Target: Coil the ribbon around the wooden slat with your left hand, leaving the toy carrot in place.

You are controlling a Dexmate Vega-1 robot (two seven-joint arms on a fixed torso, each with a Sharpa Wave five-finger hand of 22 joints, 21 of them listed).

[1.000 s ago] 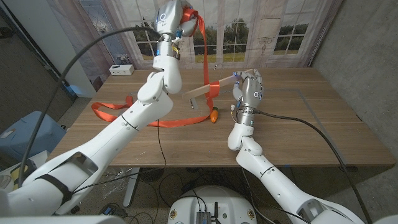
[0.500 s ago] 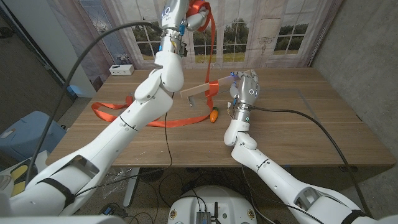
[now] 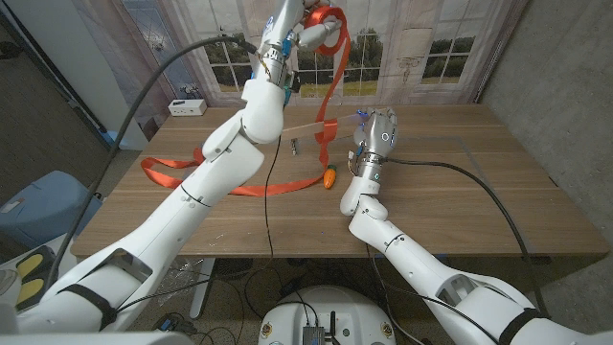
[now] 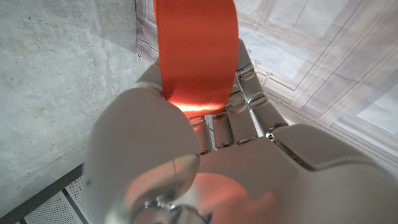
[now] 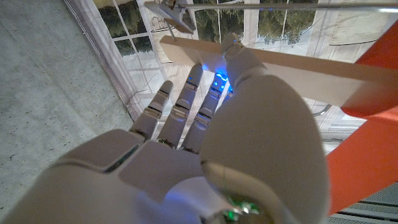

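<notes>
Left hand point(image 3: 308, 29) grips the ribbon point(image 3: 332, 72) high above the wooden slat point(image 3: 316, 127) — right hand point(image 3: 375, 136) pinches the slat; toy carrot point(image 3: 329, 177) below.

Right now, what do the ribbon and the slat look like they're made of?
Ribbon: orange woven fabric or webbing, likely synthetic; it drapes limply and shows a slight sheen. Slat: pale, flat, matte, apparently unfinished light wood; grain is too small to see.
</notes>
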